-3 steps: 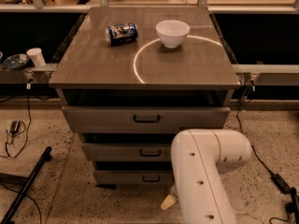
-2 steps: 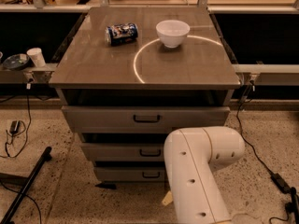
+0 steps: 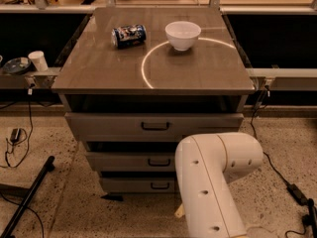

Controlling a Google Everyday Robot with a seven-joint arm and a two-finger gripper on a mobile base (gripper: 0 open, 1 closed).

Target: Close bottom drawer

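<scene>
The bottom drawer [image 3: 136, 185] is the lowest of three grey-brown drawer fronts of the cabinet, with a small black bar handle [image 3: 159, 186]. A dark gap shows above its front. The middle drawer [image 3: 130, 161] and the wide top drawer [image 3: 114, 127] stand above it. My white arm [image 3: 210, 182] rises from the lower edge in front of the cabinet's right side and hides the right ends of the lower drawers. My gripper is mostly out of view, hidden behind or below the arm.
On the cabinet top [image 3: 99, 68] lie a blue can [image 3: 129, 35] on its side and a white bowl [image 3: 183, 34]. A white cup [image 3: 37, 60] stands on the left ledge. A black tripod leg [image 3: 27, 197] and cables cross the floor at left; cables lie at right.
My arm has shifted left and a little forward, covering more of the lower drawers' right side. The bottom drawer has moved in a little; the other drawers, can and bowl have not moved.
</scene>
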